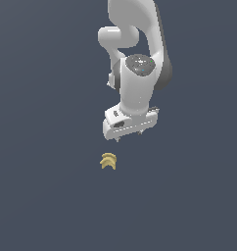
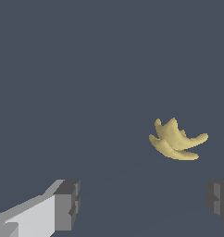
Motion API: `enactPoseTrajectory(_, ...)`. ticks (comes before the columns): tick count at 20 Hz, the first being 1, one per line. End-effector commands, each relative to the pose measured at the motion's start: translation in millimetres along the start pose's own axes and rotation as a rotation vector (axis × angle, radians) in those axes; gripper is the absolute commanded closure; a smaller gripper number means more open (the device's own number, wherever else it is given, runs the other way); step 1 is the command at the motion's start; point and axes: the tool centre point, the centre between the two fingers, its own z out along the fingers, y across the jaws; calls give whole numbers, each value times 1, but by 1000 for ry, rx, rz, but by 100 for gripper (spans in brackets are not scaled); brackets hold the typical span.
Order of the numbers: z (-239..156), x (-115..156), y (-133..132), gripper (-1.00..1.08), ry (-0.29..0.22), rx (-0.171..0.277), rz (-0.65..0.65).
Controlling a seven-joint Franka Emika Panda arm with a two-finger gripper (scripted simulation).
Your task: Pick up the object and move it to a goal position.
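The object [image 1: 108, 161] is a small tan-yellow curved, chevron-like piece lying on the dark grey floor, low in the middle of the exterior view. My white gripper [image 1: 129, 139] hangs just above it and a little toward the exterior view's right, not touching it. In the wrist view the object [image 2: 177, 140] lies beyond the fingers, nearer to one dark finger pad [image 2: 219, 199] than to the other [image 2: 67, 203]. The gripper [image 2: 144, 201] is open, and nothing is between the pads.
The white arm [image 1: 137, 44] rises behind the gripper toward the top of the exterior view. A plain dark grey floor [image 1: 42, 147] surrounds the object on all sides.
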Motion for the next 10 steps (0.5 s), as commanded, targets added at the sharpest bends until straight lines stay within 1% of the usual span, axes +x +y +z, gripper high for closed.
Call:
enactPoseTrajectory(1,5,1,5,-92,-2,0,-57)
enactPoseTrajectory(10,22,4,22,-92,-8,2,-275)
